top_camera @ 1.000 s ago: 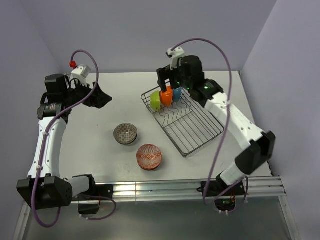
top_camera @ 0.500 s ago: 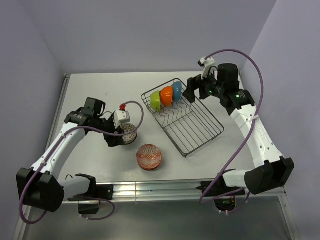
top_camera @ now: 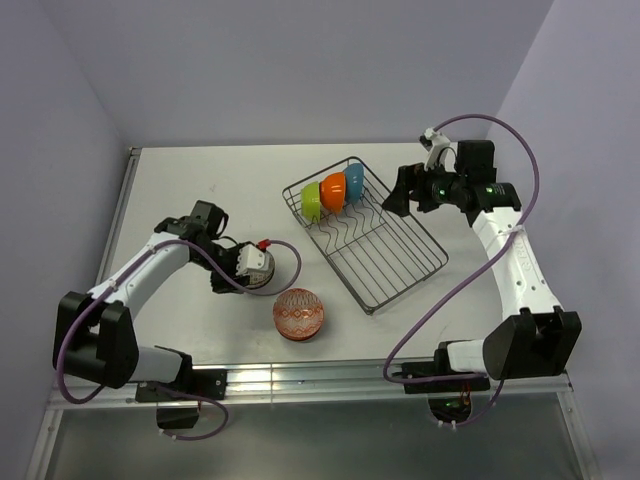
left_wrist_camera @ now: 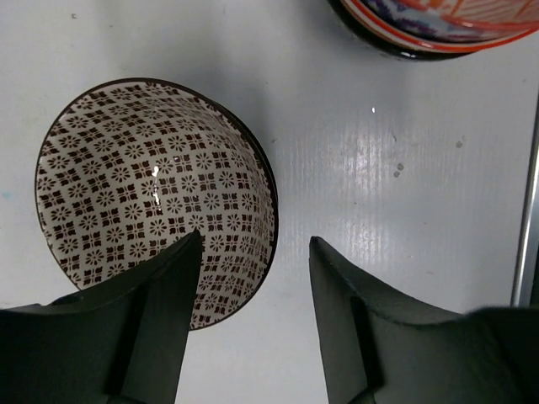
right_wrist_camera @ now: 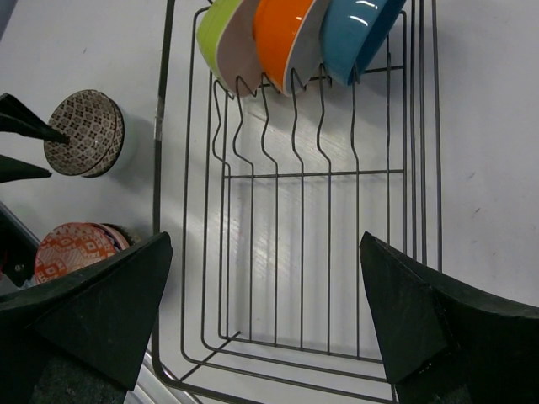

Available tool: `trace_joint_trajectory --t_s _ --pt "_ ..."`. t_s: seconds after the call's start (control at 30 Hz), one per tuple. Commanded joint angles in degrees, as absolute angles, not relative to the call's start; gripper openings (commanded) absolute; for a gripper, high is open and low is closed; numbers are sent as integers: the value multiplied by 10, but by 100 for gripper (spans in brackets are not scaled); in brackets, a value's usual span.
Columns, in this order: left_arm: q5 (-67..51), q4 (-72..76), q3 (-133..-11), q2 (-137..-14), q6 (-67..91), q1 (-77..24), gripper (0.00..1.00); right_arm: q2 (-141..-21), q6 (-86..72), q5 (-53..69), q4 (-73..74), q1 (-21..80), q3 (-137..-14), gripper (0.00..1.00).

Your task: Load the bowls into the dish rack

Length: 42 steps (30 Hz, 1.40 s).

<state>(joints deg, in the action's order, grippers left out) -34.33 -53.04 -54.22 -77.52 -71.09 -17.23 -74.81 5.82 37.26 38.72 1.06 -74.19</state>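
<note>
The left gripper (left_wrist_camera: pixel 253 248) is spread, one finger inside and one outside the dark brown patterned bowls (left_wrist_camera: pixel 135 177) on the table (left_wrist_camera: pixel 404 210); the right gripper (right_wrist_camera: pixel 265 240), also spread, hangs over the dish rack (right_wrist_camera: pixel 286 175) with three bowls (right_wrist_camera: pixel 282 34)

I see pale lavender back wall (top_camera: pixel 300 70), matching left wall (top_camera: pixel 50 150), right wall (top_camera: pixel 585 150). White table (top_camera: pixel 220 190), soft glare. Aluminium rail (top_camera: pixel 330 378) along near edge.

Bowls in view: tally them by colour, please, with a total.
lime green bowl: 1
orange bowl: 1
blue bowl: 1
dark brown patterned bowls: at least 2
red-orange patterned bowls: at least 2
Total: at least 7
</note>
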Motion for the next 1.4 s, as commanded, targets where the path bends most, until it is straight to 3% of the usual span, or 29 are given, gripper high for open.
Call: trace_joint_trajectory --t_s 0.0,0.2,0.33,0.43,0.53,0.83,1.2,1.37 --pt "-334 -526 -545 -787 -768 -181 58 -749 47 393 378 7 -737 100" --pt "-323 -513 -549 -817 -766 -187 42 -759 40 402 375 5 -731 100" --pt "-313 -513 -559 -827 -768 -188 17 -765 34 406 366 6 -724 100" --pt "-309 -514 -568 -833 -764 -188 5 -771 24 415 357 5 -723 99" --pt "-309 -516 -578 -829 -751 -187 0 -778 11 422 352 5 -729 99" --pt "-337 -447 -601 -729 -693 -188 0 -787 -107 438 277 6 -725 97" --pt "-343 -179 -563 -606 -536 -251 0 -752 -351 500 126 22 -687 100" --pt "-314 -29 -536 -599 -452 -301 0 -737 -367 484 106 102 -692 100"
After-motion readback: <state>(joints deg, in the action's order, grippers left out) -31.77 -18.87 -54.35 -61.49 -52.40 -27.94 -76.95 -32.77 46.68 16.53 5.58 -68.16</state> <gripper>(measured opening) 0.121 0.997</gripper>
